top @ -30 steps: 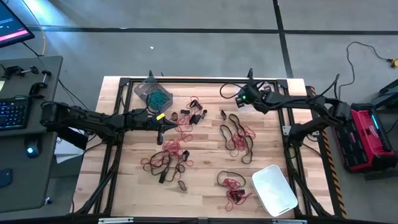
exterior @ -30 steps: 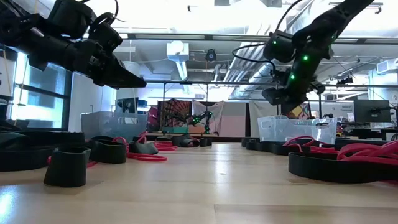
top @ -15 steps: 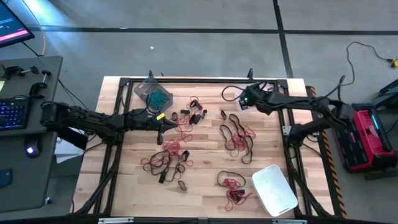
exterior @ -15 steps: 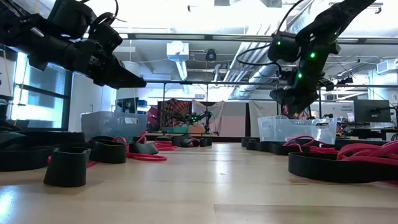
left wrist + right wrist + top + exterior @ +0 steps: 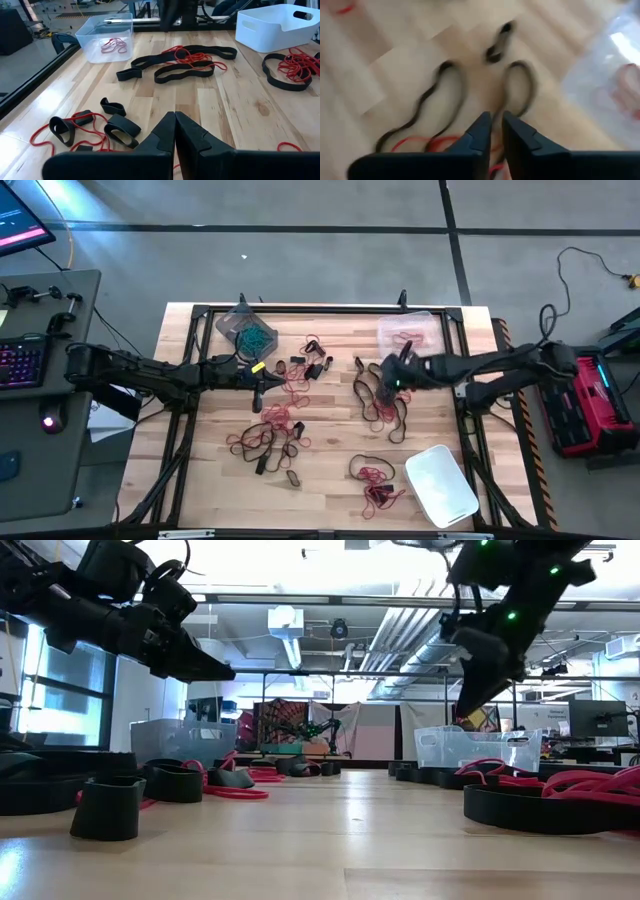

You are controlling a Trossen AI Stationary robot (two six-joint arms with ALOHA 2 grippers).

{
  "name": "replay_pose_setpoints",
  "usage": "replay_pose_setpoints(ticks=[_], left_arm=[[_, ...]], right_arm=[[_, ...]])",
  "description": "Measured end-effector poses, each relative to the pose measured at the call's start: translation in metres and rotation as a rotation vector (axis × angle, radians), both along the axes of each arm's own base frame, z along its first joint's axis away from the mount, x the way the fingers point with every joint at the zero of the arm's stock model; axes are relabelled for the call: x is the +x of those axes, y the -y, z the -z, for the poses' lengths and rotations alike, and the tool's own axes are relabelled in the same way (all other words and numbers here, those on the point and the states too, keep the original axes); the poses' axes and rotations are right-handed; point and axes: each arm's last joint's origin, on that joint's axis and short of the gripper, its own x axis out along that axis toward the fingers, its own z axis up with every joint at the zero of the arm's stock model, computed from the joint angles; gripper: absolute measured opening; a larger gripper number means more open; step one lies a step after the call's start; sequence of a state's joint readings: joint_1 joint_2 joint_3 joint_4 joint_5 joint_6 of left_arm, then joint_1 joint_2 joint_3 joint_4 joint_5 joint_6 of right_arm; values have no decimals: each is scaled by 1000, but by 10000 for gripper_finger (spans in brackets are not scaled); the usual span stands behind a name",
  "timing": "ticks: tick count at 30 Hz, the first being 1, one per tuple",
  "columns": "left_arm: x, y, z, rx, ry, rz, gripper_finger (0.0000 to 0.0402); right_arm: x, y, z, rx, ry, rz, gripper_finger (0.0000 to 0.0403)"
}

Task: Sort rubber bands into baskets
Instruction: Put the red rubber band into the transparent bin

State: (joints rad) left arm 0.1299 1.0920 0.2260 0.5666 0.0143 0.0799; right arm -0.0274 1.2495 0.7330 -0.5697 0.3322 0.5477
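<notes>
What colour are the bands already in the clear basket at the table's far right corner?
Red. The rubber bands in the clear basket show best in the left wrist view.

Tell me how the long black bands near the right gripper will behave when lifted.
The long black bands lie in loose curves, so probably floppy and light. Red bands overlap them, so lifting one may drag others along.

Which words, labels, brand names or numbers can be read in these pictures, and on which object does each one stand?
No text can be read in any view.
The yellow tag on the left arm: too small to tell whether it carries print.
The lit computer screen beside the wooden table: only coloured lines show, nothing readable.
The clear plastic basket, the white plastic basket and the grey-tinted basket: no labels visible.
</notes>
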Motion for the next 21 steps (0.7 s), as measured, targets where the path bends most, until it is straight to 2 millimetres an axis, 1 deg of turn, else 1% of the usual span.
replay_pose_setpoints(ticks=[4,8,16,21], left_arm=[[0,0,0,0,0,0,0],[0,0,0,0,0,0,0],[0,0,0,-1,-1,0,0],[0,0,0,-1,-2,0,0]], right_arm=[[2,-16,5,21,-10,-26,77],[4,-20,13,36,-51,-22,103],[11,-15,37,98,-181,-9,110],[13,-10,48,121,-229,9,110]])
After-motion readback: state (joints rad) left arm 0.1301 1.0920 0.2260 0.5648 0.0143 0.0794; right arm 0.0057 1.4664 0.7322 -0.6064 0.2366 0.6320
